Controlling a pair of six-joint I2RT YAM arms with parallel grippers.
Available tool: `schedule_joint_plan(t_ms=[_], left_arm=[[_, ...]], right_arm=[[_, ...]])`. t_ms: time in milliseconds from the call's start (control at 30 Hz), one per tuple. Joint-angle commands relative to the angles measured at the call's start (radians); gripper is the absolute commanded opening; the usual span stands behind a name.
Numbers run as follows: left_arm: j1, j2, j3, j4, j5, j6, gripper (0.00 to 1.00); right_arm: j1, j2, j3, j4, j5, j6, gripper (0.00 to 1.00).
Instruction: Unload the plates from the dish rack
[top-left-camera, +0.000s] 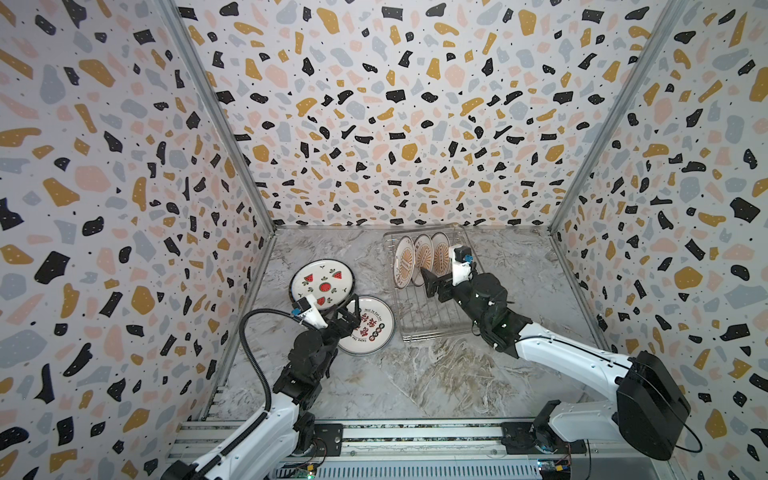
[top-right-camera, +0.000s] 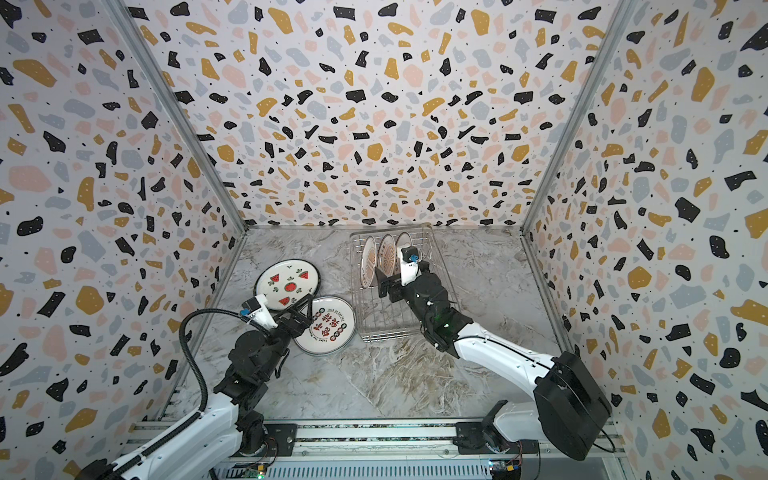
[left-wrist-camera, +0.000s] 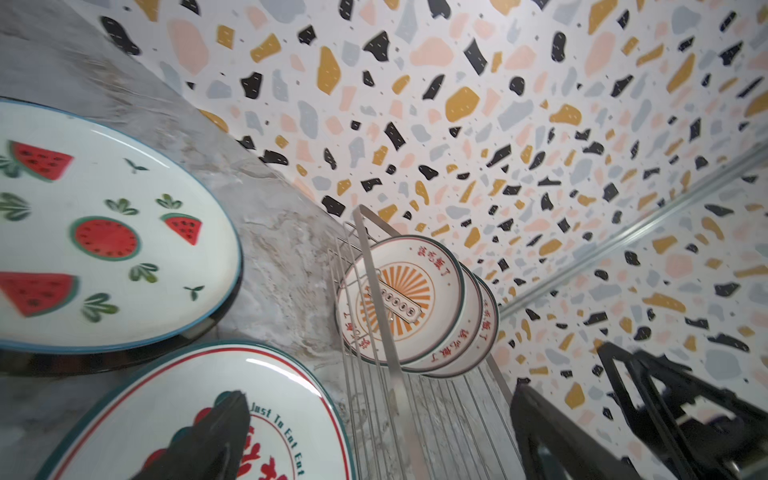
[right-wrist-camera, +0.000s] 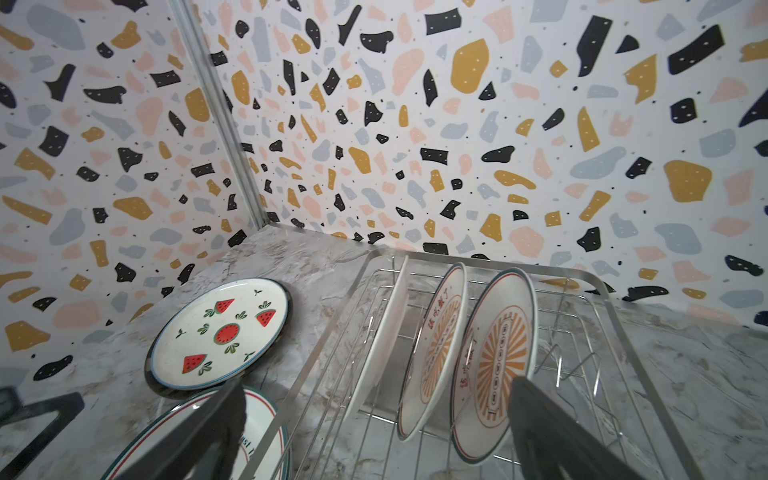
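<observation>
Both top views show three sunburst plates (top-left-camera: 402, 259) standing on edge at the far end of the dish rack (top-left-camera: 432, 328). The right gripper (top-left-camera: 436, 284) hangs close by them, fingers spread, empty. The left gripper (top-left-camera: 352, 316), likewise spread and empty, hovers over a red-lettered plate (top-left-camera: 376, 332) lying flat on the table (top-left-camera: 436, 374), just beside the watermelon plate (top-left-camera: 322, 282).

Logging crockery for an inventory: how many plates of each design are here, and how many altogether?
Sunburst plates, upright in the dish rack: 3
Watermelon plate, lying flat outside it: 1
Just To Eat Eat plate, lying flat outside it: 1
Total: 5 in view; a dark rim under the watermelon plate may be another.
</observation>
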Motion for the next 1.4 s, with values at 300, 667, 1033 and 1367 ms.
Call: schedule_joint_plan(t_ms=[300, 667, 1033, 1367], left_arm=[[-0.103, 0.299, 0.145, 0.286, 0.17, 0.156, 1.0], [-0.111, 0.36, 0.172, 0.316, 0.224, 0.125, 1.0], [-0.191, 0.242, 0.125, 0.2, 0.051, 0.187, 1.0], [-0.207, 0.158, 0.107, 0.141, 0.017, 0.195, 1.0]], right_arm=[[-0.017, 0.218, 0.297, -0.189, 0.026, 0.088, 0.94], [0.002, 0.426, 0.502, -0.289, 0.093, 0.107, 0.59], [0.011, 0.593, 0.664, -0.398, 0.178, 0.132, 0.43], [0.033, 0.689, 0.761, -0.467, 0.275, 0.138, 0.29]])
